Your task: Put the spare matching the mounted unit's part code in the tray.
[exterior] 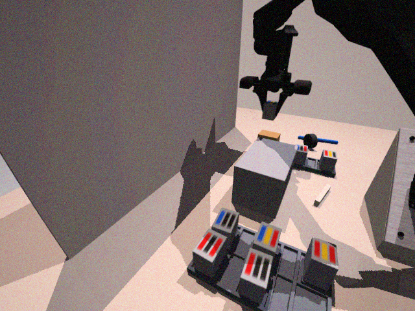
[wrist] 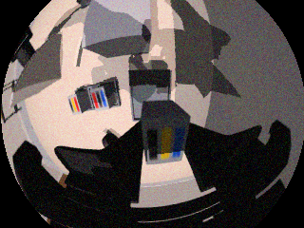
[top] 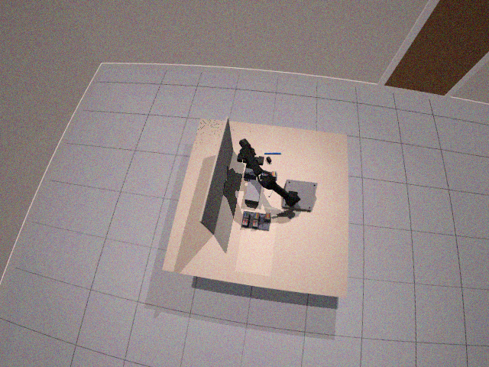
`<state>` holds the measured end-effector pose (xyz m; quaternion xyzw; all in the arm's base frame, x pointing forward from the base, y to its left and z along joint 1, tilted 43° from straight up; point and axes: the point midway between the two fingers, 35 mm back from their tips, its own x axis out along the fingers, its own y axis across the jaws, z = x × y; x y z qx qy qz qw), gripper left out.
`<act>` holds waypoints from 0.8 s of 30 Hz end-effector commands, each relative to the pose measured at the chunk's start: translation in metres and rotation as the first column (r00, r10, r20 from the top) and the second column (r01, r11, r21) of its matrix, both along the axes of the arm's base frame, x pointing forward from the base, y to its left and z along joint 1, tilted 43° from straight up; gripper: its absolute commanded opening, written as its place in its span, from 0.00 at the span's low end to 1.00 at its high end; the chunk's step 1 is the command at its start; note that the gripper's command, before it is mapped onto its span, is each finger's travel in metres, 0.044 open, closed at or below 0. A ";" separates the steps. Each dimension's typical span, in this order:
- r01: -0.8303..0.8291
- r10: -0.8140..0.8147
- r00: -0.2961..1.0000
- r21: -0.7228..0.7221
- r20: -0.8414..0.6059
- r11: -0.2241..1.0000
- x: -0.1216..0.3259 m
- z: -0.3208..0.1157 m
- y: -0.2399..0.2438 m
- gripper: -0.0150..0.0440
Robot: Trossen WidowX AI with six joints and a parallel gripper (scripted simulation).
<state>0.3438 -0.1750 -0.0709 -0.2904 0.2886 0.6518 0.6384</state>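
Note:
My gripper is shut on a dark grey spare, raised above the table. The spare's end shows black, yellow and blue stripes in the wrist view. A dark-walled open tray lies just beyond it in the wrist view; in the exterior view the grey block hides it. Several striped spares stand in the near rack. Two more, one blue-black-red and one red-yellow-red or similar, stand in the far rack. I cannot make out the mounted unit or its back.
A grey block stands between the racks. A tall grey panel stands beside it. An orange block, blue rod, black cylinder and white stick lie about.

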 end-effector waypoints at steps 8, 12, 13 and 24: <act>0.007 -0.007 1.000 0.004 -0.002 1.000 0.001 -0.008 0.007 0.25; 0.007 -0.007 1.000 0.004 -0.002 1.000 0.001 -0.011 0.009 0.25; 0.007 -0.007 1.000 0.004 -0.002 1.000 0.002 -0.012 0.010 0.25; 0.007 -0.007 1.000 0.004 -0.002 1.000 0.002 -0.020 0.016 0.25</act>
